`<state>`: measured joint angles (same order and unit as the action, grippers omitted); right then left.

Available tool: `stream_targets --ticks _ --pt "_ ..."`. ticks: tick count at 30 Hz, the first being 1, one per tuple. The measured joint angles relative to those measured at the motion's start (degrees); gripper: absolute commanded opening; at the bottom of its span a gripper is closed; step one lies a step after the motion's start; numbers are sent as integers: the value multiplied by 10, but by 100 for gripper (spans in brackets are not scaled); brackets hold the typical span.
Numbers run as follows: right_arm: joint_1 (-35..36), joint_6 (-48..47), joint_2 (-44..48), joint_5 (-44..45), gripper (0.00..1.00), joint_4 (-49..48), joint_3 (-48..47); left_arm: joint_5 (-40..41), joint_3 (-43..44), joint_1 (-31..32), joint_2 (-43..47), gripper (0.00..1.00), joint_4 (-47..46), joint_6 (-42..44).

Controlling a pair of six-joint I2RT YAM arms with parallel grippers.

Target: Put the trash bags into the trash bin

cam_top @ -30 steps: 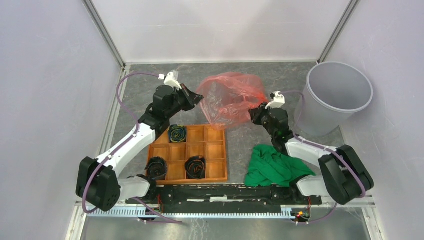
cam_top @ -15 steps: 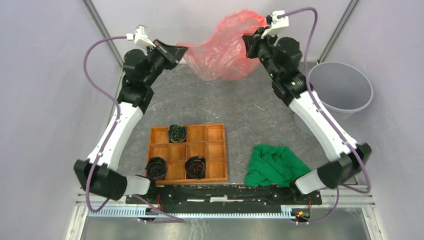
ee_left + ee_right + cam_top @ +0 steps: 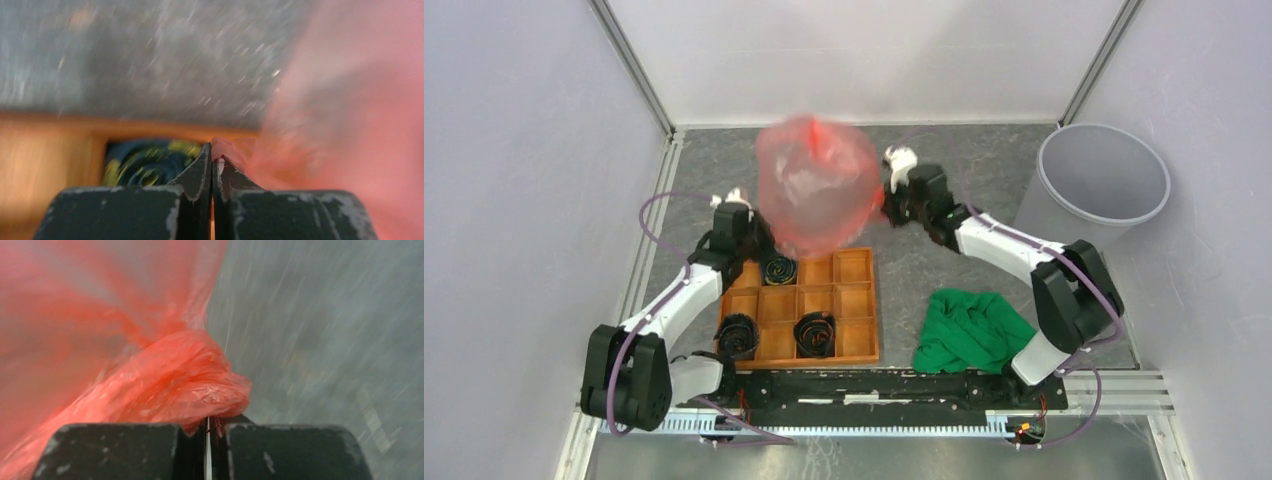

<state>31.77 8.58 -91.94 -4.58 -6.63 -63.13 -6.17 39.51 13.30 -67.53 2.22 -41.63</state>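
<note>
You are working over a grey table (image 3: pixel 984 160) that is carrying everything. The grey trash bin (image 3: pixel 1104 185) is standing upright at the far right corner. The red trash bag (image 3: pixel 816 190) is billowing in the air between your two arms, hanging over the far edge of the orange tray (image 3: pixel 849 310) and well apart from the bin. The green cloth (image 3: pixel 969 330) is lying crumpled just right of the tray. Your left claw (image 3: pixel 212 161) is pinching a corner of the bag's film with its jaws clenched, above a tray compartment holding a dark coil (image 3: pixel 145 162). Your right claw (image 3: pixel 208 421) is clamping a bunched wad of the same bag.
</note>
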Motion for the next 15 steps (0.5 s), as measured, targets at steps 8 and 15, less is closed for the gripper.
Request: stream_targets --ticks 8,15 --pt "56 -33 -7 -10 1 206 -55 -67 59 -6 47 2 89 1" --pt "49 -55 68 -3 1 196 -229 -78 213 -6 93 2 63 10"
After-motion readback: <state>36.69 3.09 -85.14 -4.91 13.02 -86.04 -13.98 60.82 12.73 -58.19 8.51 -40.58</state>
